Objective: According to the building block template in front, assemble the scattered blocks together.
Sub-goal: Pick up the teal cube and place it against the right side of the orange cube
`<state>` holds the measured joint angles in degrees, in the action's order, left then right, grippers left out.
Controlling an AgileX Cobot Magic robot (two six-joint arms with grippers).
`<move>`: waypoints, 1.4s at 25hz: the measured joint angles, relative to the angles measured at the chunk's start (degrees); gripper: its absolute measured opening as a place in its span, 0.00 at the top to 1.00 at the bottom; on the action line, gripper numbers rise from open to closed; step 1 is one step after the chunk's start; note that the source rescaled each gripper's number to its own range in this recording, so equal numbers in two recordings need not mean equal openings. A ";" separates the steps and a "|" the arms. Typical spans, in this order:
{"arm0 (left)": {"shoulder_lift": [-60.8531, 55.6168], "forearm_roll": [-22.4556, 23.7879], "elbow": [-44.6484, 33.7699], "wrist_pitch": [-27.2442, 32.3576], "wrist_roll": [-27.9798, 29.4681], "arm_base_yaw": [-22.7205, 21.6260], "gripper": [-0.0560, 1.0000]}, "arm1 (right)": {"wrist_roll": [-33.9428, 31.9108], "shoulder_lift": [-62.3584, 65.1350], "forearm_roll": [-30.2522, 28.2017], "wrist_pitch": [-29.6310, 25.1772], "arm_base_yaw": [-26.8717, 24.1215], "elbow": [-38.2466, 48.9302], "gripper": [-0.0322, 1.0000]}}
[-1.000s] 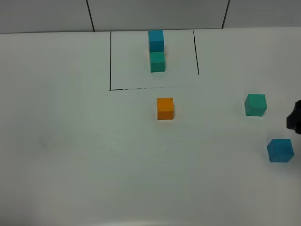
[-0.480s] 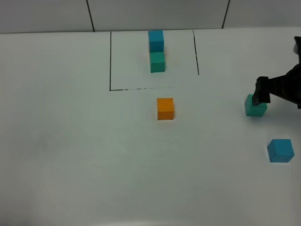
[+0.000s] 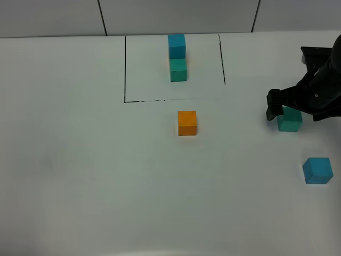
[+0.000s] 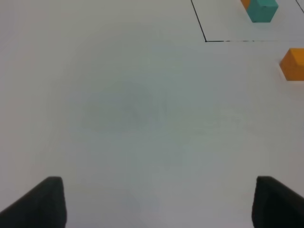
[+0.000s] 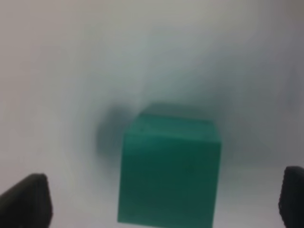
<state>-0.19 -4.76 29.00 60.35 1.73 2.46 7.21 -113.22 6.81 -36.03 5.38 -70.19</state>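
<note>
Target between its jaws, my right claw (image 3: 286, 108) hangs released over the small matte teal-green cube (image 3: 290, 124) on the right of the white table (image 3: 80, 160), lined up to grasp it for copying the black-outlined blue-and-green cube template (image 3: 178, 58).

A plain white tabletop (image 3: 80, 176) fills the scene under soft, even light. Along its far edge stands a pale grey wall (image 3: 176, 16), split by two dark seams (image 3: 102, 17).
</note>
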 joint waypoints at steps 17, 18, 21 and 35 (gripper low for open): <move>0.00 0.00 0.00 0.00 0.00 0.00 0.01 | 24.51 -1.54 -6.42 -17.30 8.42 -9.07 0.96; 0.00 0.00 0.00 0.00 0.00 0.00 0.01 | 28.75 -1.54 -7.84 -18.32 10.41 -9.68 0.96; 0.00 0.00 0.00 0.00 0.00 0.00 0.01 | 37.70 -1.63 -10.43 -18.88 15.07 -11.04 0.96; 0.00 0.00 0.00 0.00 -0.05 0.00 0.01 | 54.02 -11.25 -8.41 -20.81 22.85 -24.58 0.96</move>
<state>-0.19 -4.76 29.00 60.35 1.68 2.46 61.23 -124.47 -1.59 -56.84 28.22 -94.76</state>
